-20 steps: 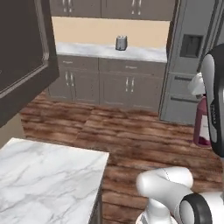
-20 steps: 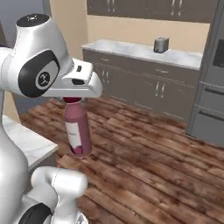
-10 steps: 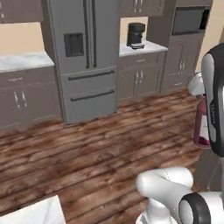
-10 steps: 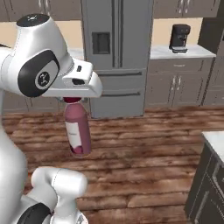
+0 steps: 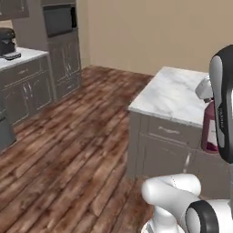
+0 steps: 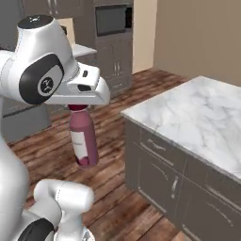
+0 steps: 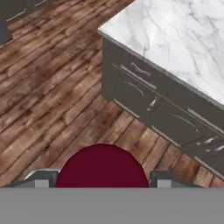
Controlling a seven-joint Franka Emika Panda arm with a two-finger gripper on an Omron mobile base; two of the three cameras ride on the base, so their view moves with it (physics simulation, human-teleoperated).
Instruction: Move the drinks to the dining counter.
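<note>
While the gripper [image 6: 77, 107] hangs above the wood floor [image 6: 117, 197], we see its jaws clamped on the neck of the maroon bottle [image 6: 84, 141], which dangles upright just below it, off the ground. From the hand camera the bottle's dark-red cap [image 7: 102, 166] sits between the two fingertips [image 7: 41, 178]. Ahead of and to the right of the gripper stands the dining counter [image 6: 202, 113], its marbled top near the bottle but not touching it, with grey drawers [image 7: 144, 96] beneath.
</note>
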